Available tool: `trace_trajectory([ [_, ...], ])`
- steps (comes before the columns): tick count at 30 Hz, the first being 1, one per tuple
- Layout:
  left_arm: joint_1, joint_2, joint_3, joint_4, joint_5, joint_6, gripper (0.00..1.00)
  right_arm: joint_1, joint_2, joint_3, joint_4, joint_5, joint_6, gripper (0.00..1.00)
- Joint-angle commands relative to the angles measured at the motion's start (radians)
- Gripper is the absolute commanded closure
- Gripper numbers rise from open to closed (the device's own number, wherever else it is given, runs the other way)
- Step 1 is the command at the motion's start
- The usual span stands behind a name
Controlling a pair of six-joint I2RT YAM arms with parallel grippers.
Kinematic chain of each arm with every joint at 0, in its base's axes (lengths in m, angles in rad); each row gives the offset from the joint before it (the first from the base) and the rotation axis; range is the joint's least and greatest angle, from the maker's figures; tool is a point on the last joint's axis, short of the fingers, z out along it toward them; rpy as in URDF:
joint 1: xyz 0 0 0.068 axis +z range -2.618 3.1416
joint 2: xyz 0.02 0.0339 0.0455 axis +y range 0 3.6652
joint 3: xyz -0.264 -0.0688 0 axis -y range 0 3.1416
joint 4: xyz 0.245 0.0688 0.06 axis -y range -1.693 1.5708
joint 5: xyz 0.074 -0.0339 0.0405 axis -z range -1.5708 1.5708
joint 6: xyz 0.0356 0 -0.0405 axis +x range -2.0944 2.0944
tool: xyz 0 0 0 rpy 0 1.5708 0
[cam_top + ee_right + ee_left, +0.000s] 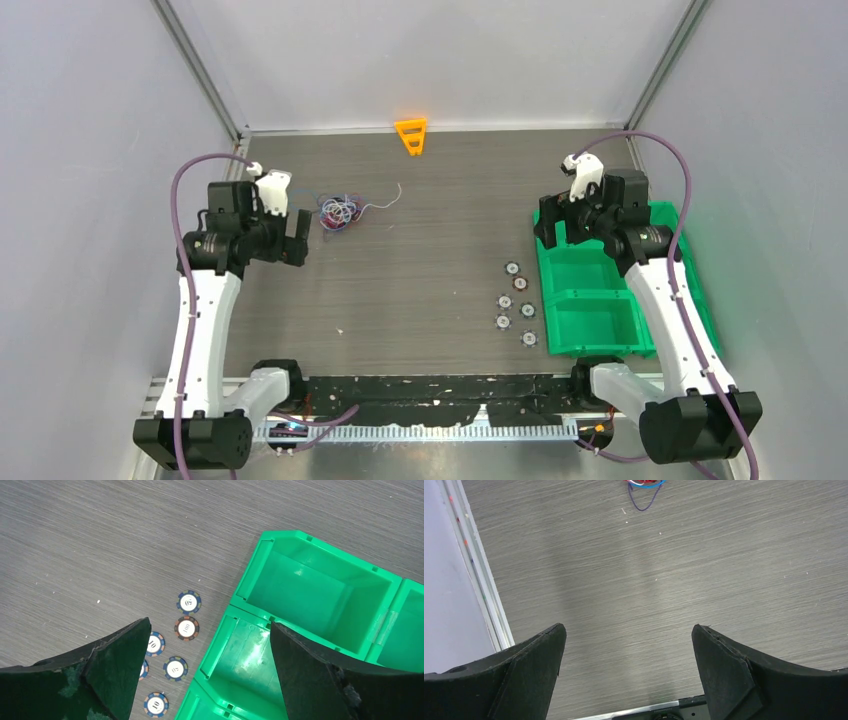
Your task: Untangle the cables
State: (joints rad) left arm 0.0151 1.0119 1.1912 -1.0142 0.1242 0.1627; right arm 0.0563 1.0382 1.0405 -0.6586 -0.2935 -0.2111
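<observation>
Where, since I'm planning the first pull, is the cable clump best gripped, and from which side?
Probably the white strand trailing free to the right of the cable clump, taken from above: it lies alone on the table. The open left hand is nearest.

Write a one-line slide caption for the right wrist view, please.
Open right tool hovering above poker chips lying beside a green compartment bin on the grey wood-grain table.

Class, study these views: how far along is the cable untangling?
Done: nothing; the cables lie in one knotted clump, one white end trailing. In hand: nothing; the left pincer hovers open and empty near the clump, the right pincer open over the green bin. Left: all the separating.
</observation>
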Motion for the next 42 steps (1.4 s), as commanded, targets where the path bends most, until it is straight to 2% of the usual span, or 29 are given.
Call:
trace_trajectory([
  [1, -0.005, 0.026, 0.012, 0.024, 0.036, 0.039, 0.01, 0.004, 0.011, 0.013, 0.02, -0.069, -0.016, 0.05],
  [6, -0.051, 0.189, 0.142, 0.031, 0.127, 0.121, 0.01, 0.05, 0.114, 0.081, -0.014, -0.087, -0.034, 0.05],
  [13, -0.056, 0.586, 0.391, 0.068, 0.23, 0.06, 0.01, 0.077, 0.232, 0.139, -0.027, -0.077, -0.031, 0.05],
  [20, -0.057, 0.906, 0.54, 0.193, 0.216, -0.052, 0.18, 0.096, 0.282, 0.139, -0.041, -0.097, -0.027, 0.05],
  [25, -0.067, 1.127, 0.735, 0.048, 0.201, -0.119, 0.31, 0.108, 0.307, 0.136, -0.052, -0.109, -0.025, 0.05],
  [27, -0.08, 1.171, 0.745, 0.008, 0.221, -0.126, 0.38, 0.116, 0.317, 0.139, -0.054, -0.111, -0.024, 0.05],
  [28, -0.083, 1.169, 0.72, 0.025, 0.23, -0.134, 0.42, 0.119, 0.324, 0.14, -0.052, -0.119, -0.023, 0.05],
  [32, -0.09, 1.103, 0.587, 0.105, 0.367, -0.183, 0.9, 0.135, 0.353, 0.14, -0.015, -0.156, 0.008, 0.05],
  [33, -0.095, 1.073, 0.551, 0.116, 0.43, -0.189, 0.98, 0.145, 0.357, 0.141, 0.005, -0.171, 0.025, 0.05],
  [37, -0.128, 0.865, 0.346, 0.274, 0.632, -0.261, 1.0, 0.195, 0.39, 0.15, 0.071, -0.221, 0.084, 0.03],
  [40, -0.143, 0.69, 0.184, 0.471, 0.796, -0.403, 1.0, 0.259, 0.433, 0.186, 0.109, -0.253, 0.131, 0.03],
  [42, -0.15, 0.613, 0.093, 0.626, 0.849, -0.517, 1.0, 0.3, 0.463, 0.216, 0.138, -0.274, 0.162, 0.03],
])
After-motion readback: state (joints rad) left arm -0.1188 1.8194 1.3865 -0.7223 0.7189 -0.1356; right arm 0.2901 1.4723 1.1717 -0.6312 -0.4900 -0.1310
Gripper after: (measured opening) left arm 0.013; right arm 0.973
